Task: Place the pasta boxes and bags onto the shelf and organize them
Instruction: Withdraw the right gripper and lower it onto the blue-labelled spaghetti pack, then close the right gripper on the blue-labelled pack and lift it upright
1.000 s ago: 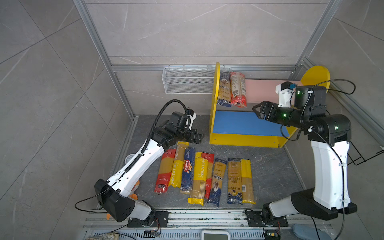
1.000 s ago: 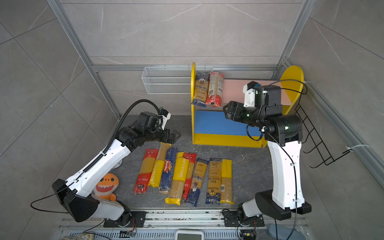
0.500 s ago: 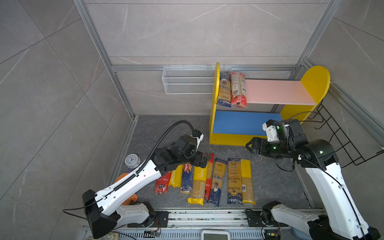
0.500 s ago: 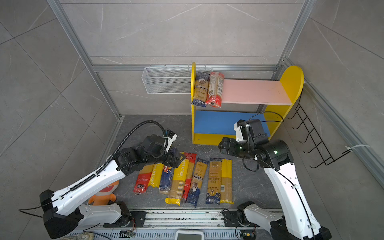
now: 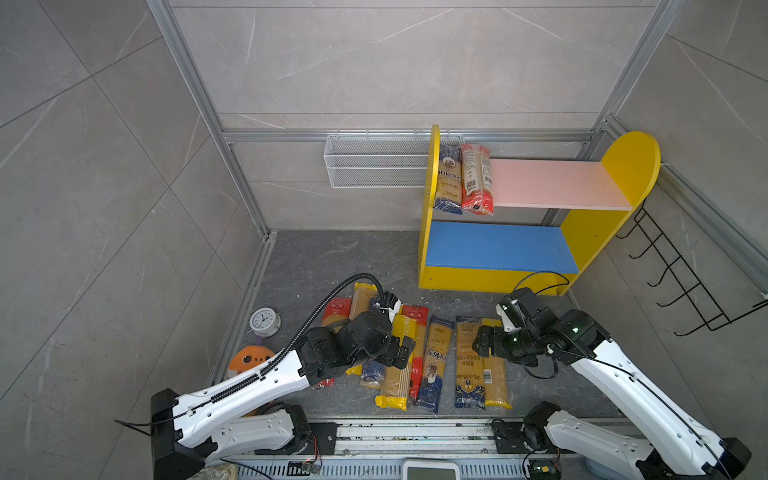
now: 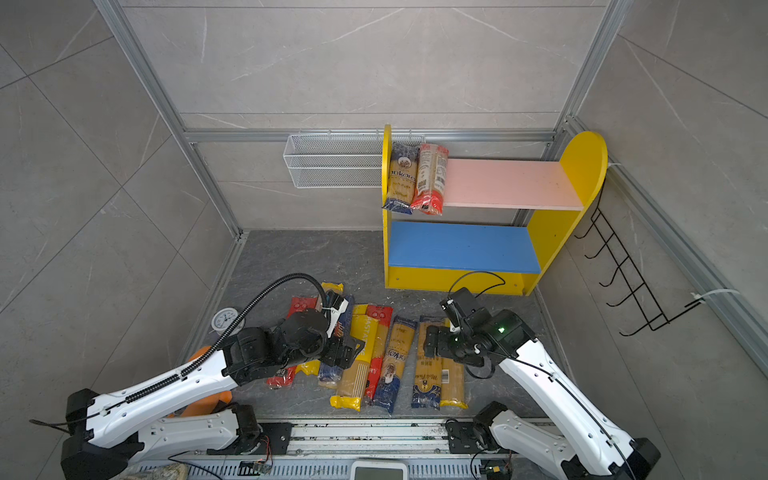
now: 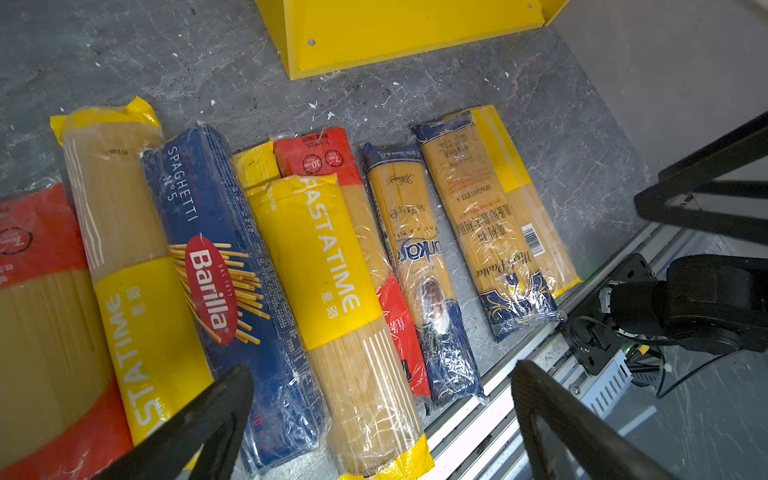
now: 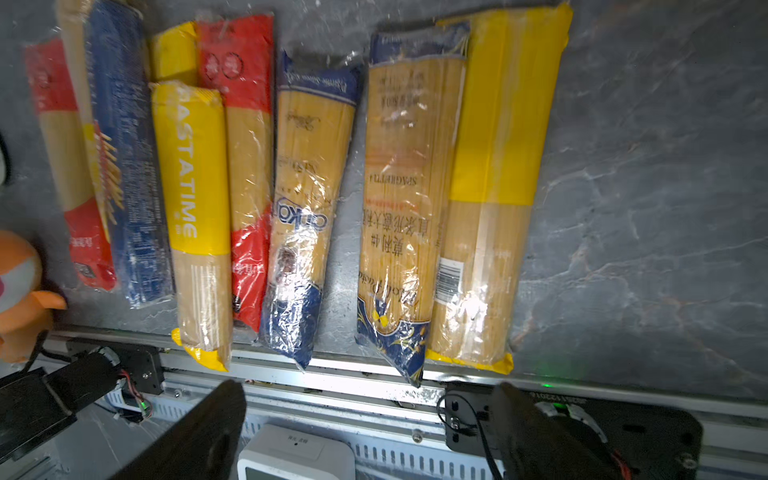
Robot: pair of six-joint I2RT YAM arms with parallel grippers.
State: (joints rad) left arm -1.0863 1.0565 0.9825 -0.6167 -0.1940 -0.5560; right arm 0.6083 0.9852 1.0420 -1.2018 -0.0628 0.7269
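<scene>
Hovering, left fingers (image 7: 199, 424) and right fingers (image 8: 195, 432) spread empty above spaghetti packs (image 5: 434, 365) lying in front of the shelf (image 5: 490, 280); light, slippery, brittle bags, probably best pinched across the middle.

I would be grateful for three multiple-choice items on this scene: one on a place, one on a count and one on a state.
1. Where on the pink upper board do the pasta packs lie?
A) right end B) left end C) middle

2. How many packs lie on that board?
A) two B) four C) six

3. How does the right gripper stand?
A) shut on a pack B) shut, empty C) open, empty

Key:
1 B: they lie right beside the left yellow side panel.
2 A: one blue-ended pack and one red-ended pack, side by side.
3 C: the right wrist view shows its fingers wide apart with nothing between them.
</scene>
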